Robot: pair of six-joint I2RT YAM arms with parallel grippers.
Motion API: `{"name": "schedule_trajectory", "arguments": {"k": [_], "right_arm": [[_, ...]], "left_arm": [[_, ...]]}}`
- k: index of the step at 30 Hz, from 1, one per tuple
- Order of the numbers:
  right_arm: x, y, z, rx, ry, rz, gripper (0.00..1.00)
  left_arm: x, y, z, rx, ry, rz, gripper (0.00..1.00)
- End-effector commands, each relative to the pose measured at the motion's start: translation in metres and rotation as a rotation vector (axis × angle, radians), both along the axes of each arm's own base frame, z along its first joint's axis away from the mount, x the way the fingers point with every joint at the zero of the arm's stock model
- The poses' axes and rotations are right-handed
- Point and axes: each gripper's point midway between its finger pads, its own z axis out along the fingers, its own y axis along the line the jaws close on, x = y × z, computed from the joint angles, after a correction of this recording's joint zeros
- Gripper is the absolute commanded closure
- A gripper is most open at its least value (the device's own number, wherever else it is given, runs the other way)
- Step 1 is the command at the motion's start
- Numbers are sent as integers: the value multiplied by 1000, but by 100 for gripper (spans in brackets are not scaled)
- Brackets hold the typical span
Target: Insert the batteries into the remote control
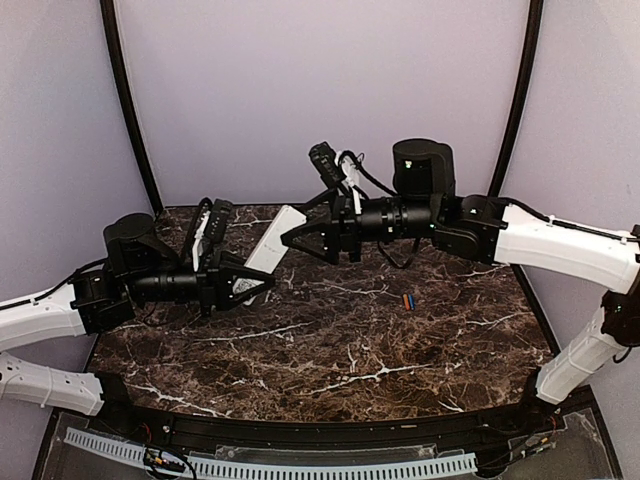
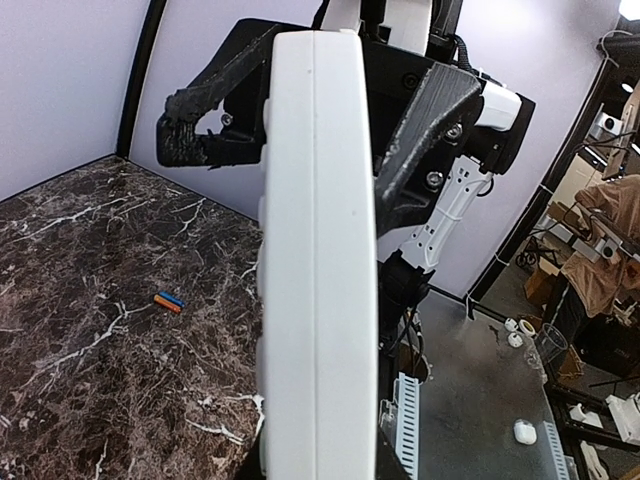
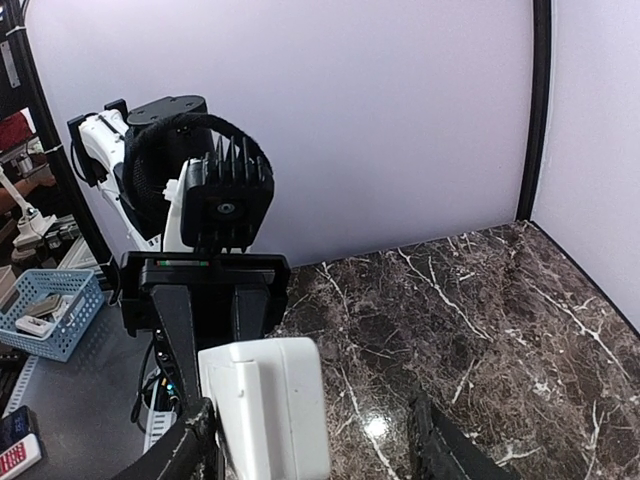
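Remote control (image 1: pixel 272 245) hangs slanted above the marble table (image 1: pixel 300 350), its lower end clamped in the left gripper (image 1: pixel 256 282), probably so that the battery side can be brought within reach. The right gripper (image 1: pixel 292 238) stands with jaws wide apart about the upper end (gripping nothing, I judge). The batteries (image 1: pixel 407 300) lie together on the table, well apart from both.

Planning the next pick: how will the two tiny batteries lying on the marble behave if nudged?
The small orange-red and blue cylindrical batteries lie on their sides, so they would probably roll. The glossy dark marble tabletop likely lets them slide too.
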Motion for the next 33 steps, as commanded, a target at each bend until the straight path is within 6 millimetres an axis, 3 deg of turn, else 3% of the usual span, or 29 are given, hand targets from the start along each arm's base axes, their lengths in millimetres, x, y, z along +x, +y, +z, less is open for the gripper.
{"name": "schedule_trajectory", "arguments": {"k": [1,5,9,15,18,22,26,33], "right_arm": [[2,-4,23,41,-56,-26,43],[3,-3,24,31,-55,-24,63],[2,-5,24,21,-43,-11,76],[3,-12,23,7,-22,1,84],[3,-16,23,5,-20,-5,80],[2,-16,23,-1,-21,2,58],[0,-21,28,2,-45,-5,46],[-9,-32,41,15,-100,8,40]], "left_arm": [[-5,-1,8,-22,-11,-29,100],[-7,-2,8,-19,-11,-42,100],[-9,-2,4,-6,-7,-52,100],[-11,1,5,-4,-25,-52,100],[-10,2,3,7,-28,-50,100],[-10,2,-1,20,-23,-47,100],[-10,2,-1,19,-22,-44,100],[-9,2,-2,29,-32,-39,100]]}}
